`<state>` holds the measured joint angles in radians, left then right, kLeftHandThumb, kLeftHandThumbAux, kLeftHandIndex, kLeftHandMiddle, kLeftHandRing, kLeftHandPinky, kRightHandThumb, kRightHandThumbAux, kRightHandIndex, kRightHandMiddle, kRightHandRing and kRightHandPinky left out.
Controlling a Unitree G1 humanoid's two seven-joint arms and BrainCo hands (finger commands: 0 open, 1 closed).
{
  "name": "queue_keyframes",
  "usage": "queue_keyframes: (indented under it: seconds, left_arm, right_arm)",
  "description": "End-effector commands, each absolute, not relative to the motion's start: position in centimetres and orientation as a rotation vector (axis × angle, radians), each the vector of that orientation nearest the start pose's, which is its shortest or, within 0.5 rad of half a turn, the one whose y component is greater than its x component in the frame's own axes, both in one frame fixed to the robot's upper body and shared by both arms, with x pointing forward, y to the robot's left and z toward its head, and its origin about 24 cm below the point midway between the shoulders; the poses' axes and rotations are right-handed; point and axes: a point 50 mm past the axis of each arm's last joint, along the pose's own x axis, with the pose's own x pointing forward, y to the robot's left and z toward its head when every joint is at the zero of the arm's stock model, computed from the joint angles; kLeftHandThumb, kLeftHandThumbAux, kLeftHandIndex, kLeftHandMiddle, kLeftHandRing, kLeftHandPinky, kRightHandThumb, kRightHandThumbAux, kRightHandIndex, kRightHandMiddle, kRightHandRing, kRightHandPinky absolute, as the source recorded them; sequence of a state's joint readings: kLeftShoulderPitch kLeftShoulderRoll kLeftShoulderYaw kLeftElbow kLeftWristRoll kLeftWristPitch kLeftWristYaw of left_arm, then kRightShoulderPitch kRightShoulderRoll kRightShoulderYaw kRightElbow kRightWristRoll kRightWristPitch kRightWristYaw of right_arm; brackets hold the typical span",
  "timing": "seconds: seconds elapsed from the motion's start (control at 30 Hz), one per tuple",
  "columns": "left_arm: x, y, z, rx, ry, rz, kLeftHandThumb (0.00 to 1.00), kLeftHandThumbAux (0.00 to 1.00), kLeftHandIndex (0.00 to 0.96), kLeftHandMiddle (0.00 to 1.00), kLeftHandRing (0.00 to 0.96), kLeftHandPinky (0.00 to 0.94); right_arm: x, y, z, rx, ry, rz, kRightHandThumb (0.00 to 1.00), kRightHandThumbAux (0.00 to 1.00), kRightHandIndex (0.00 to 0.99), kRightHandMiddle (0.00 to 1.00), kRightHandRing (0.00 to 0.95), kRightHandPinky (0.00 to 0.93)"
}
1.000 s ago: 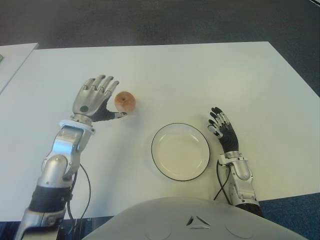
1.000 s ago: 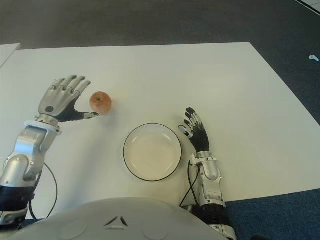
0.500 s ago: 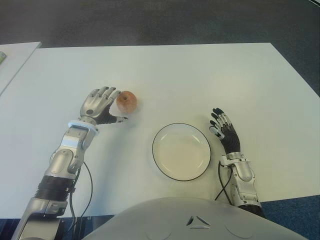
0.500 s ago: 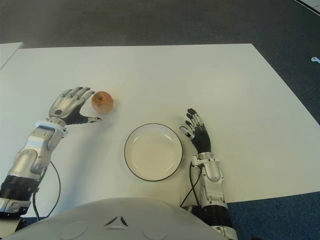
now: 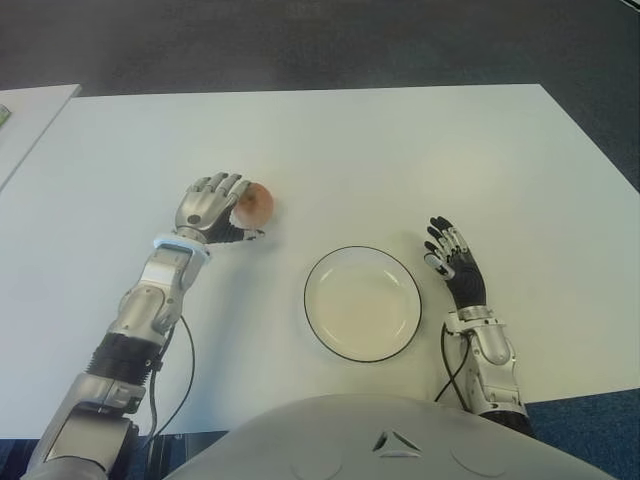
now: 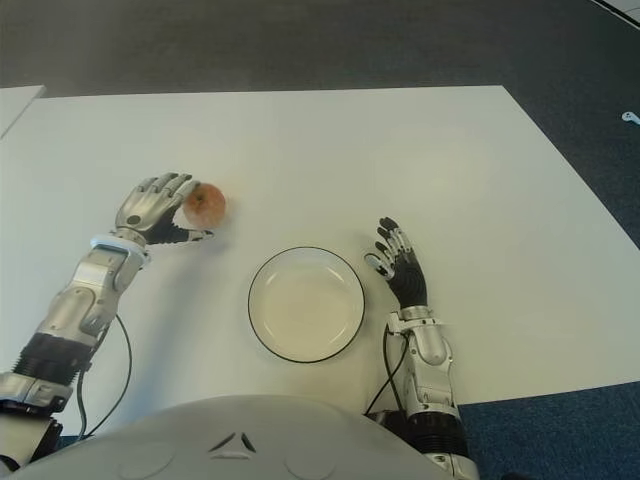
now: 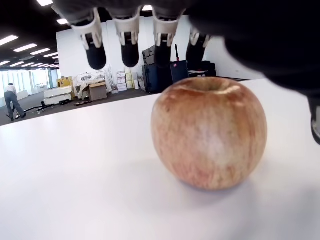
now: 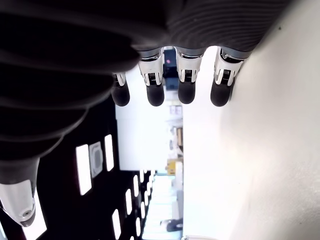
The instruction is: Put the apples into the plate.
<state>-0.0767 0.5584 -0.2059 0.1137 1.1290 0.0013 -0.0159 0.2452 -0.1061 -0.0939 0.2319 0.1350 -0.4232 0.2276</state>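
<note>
Since a second ago, the left hand (image 5: 212, 204) has slid closer to the apple (image 5: 255, 201), and its silver fingers (image 5: 226, 186) have come down, still open. Now they reach forward along the left side of the apple. The thumb (image 5: 246, 235) pokes out low on the near side of the apple. In the left wrist view the apple (image 7: 210, 133) sits on the white bench (image 7: 75, 185) with the fingertips (image 7: 130, 50) beside it and not touching it, so the hand is open beside the fruit but not squeezing it yet. The apple has hardly moved. It is red and yellow with a little dip on top, and it lies on the bench, up and to the left of the plate (image 5: 322, 322).

The plate is white with a thin dark rim. It holds nothing.

No words or labels can be read on anything.

The left arm reaches forward from the robot's left side, with a black cable hanging by the elbow. The right hand (image 5: 456, 268) shows just to the right of the plate, palm turned inward and fingers straight and spread a little, holding nothing. It sits a tiny bit farther right than before. In the right wrist view its dark fingertips (image 8: 186, 92) point out over the bench.
</note>
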Motion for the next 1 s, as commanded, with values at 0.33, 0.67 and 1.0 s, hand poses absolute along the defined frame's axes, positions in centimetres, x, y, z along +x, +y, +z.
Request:
queue_keyframes:
  seconds: [0.33,0.67,1.0]
  left_arm:
    - [26.9,21.1,2.5,1.701,0.047,-0.256,0.273,0.298,0.0,0.0,0.0,0.003]
    - [27.0,20.7,2.0,1.693,0.049,-0.248,0.284,0.296,0.0,0.0,0.0,0.0]
    - [27.2,20.5,1.7,1.693,0.041,-0.237,0.285,0.282,0.0,0.0,0.0,0.0]
  right_arm:
    - [14.7,-20.9,-5.0,0.018,0.232,-0.013,0.057,0.557,0.005,0.028,0.0,0.0]
    - [14.4,-21.2,-5.1,0.018,0.245,-0.028,0.064,0.556,0.0,0.029,0.0,0.0]
    - [14.2,-21.3,-5.3,0.024,0.264,-0.028,0.076,0.554,0.003,0.042,0.0,0.0]
